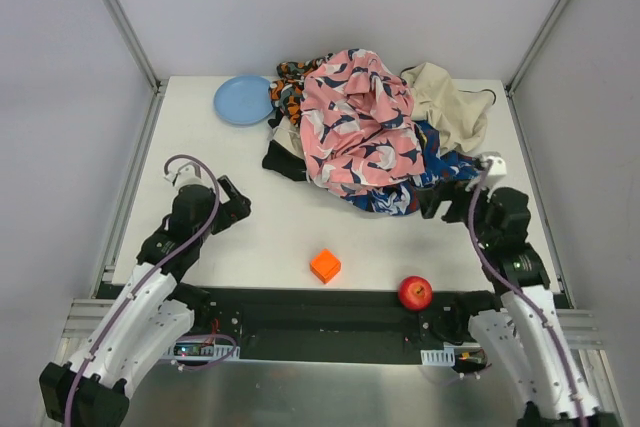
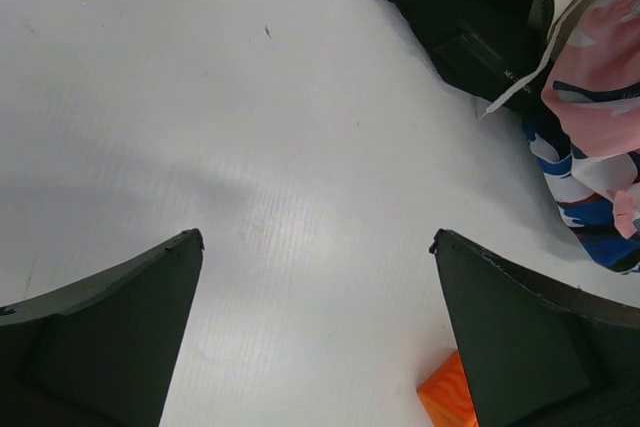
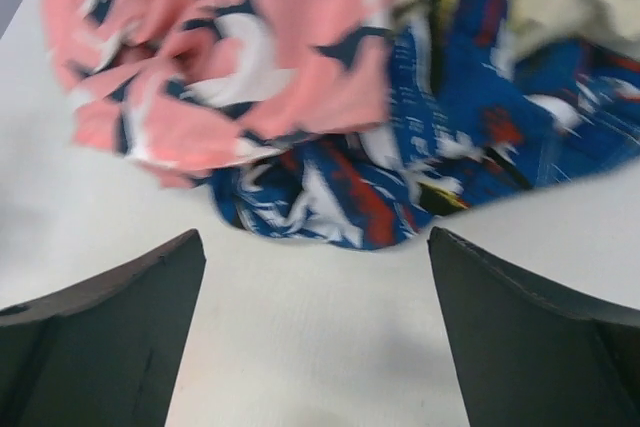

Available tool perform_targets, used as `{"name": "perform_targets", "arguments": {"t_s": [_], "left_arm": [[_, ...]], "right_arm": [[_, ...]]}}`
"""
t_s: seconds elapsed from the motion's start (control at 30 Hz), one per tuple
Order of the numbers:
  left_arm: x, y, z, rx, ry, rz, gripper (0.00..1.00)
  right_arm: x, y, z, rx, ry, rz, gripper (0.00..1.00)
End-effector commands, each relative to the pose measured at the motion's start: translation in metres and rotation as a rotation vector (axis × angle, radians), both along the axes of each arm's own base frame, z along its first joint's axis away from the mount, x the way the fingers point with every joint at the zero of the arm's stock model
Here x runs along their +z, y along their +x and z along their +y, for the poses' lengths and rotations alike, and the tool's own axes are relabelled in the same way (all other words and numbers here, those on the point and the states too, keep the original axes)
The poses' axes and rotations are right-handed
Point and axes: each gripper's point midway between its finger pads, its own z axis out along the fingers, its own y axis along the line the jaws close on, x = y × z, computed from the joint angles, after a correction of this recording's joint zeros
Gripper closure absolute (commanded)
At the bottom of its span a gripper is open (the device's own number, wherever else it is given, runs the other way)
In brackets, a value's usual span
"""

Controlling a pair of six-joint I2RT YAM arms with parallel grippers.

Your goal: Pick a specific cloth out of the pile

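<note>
Left hand (image 1: 238, 209) and right hand (image 1: 440, 199) hang released over the bench (image 1: 270, 237); the black cloth (image 1: 284, 161) peeks (partly buried) from under the pile (image 1: 360, 122).

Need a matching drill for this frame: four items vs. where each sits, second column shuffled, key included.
Items
1. round light-blue plate
2. small orange cube
3. red apple
4. plain black soft cloth

Places
A. at the near edge, right of centre
B. poking out from under the left side of the heaped garment pile
C. back left, beside the pile
D. alone in the open, centre front

Pairs: 1-C, 2-D, 3-A, 4-B
</note>
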Motion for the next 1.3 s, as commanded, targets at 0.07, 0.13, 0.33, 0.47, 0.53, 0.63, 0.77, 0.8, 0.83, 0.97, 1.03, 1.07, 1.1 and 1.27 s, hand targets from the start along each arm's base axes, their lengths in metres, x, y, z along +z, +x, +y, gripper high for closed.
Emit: {"name": "perform_targets", "arguments": {"t_s": [0.07, 0.13, 0.33, 0.47, 0.53, 0.63, 0.77, 0.8, 0.83, 0.97, 1.03, 1.07, 1.1, 1.27], "left_arm": [[-0.002, 0.015, -0.016, -0.071, -0.011, -0.011, 0.01], [-0.004, 0.018, -0.018, -0.082, -0.014, -0.003, 0.01], [-0.007, 0.021, -0.016, -0.085, -0.039, 0.010, 0.01], [-0.010, 0.022, -0.012, -0.082, -0.054, 0.015, 0.01], [-0.011, 0.022, -0.011, -0.083, -0.066, 0.021, 0.01], [-0.014, 0.024, -0.010, -0.084, -0.077, 0.029, 0.01], [-0.019, 0.027, -0.009, -0.081, -0.095, 0.039, 0.01], [-0.018, 0.028, -0.011, -0.090, -0.106, 0.038, 0.01], [-0.018, 0.029, -0.012, -0.093, -0.111, 0.037, 0.01], [-0.019, 0.039, -0.016, -0.102, -0.138, 0.037, 0.01], [-0.019, 0.046, -0.019, -0.108, -0.164, 0.040, 0.01], [-0.020, 0.049, -0.021, -0.113, -0.173, 0.047, 0.01], [-0.017, 0.054, -0.023, -0.118, -0.181, 0.039, 0.01], [-0.014, 0.079, -0.027, -0.121, -0.194, 0.025, 0.01]], "right_arm": [[0.077, 0.006, 0.101, 0.453, -0.464, -0.252, 0.04], [0.072, 0.007, 0.141, 0.607, -0.691, -0.294, 0.04], [0.016, 0.043, 0.216, 0.905, -1.339, -0.286, 0.04], [-0.021, 0.073, 0.234, 0.962, -1.491, -0.219, 0.04], [-0.038, 0.085, 0.237, 0.979, -1.498, -0.172, 0.04], [-0.067, 0.101, 0.228, 0.992, -1.528, -0.045, 0.04], [-0.109, 0.107, 0.205, 1.031, -1.578, 0.122, 0.04], [-0.117, 0.108, 0.198, 1.035, -1.593, 0.161, 0.04], [-0.123, 0.108, 0.195, 1.042, -1.600, 0.187, 0.04], [-0.133, 0.120, 0.190, 0.999, -1.564, 0.237, 0.01], [-0.132, 0.125, 0.194, 0.974, -1.517, 0.232, 0.13], [-0.130, 0.127, 0.194, 0.952, -1.496, 0.227, 0.21], [-0.127, 0.132, 0.195, 0.918, -1.486, 0.216, 0.34], [-0.080, 0.166, 0.189, 0.630, -1.381, 0.127, 0.99]]}}
